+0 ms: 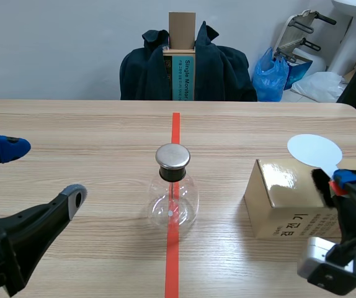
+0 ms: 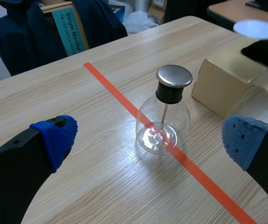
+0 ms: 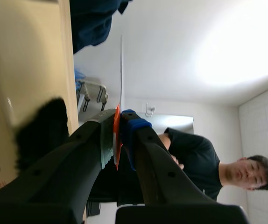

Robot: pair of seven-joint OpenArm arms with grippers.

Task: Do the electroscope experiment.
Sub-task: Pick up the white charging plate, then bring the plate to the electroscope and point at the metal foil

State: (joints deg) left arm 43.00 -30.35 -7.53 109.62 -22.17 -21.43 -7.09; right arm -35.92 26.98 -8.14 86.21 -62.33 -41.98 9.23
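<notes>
One wood table (image 1: 72, 124) | flask (image 1: 173, 198) on red tape line (image 1: 175, 127) — dark coat (image 1: 224, 71) behind

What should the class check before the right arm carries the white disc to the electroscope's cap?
1. The electroscope stands upright with its metal cap on: ok.
2. The white disc is clamped in the right gripper: ok.
3. The white disc is well apart from the metal cap, over by the box: ok.
4. The left gripper is open, beside the electroscope, not touching it: ok.
5. The white disc has been charged on the black fur: cannot tell.
</notes>
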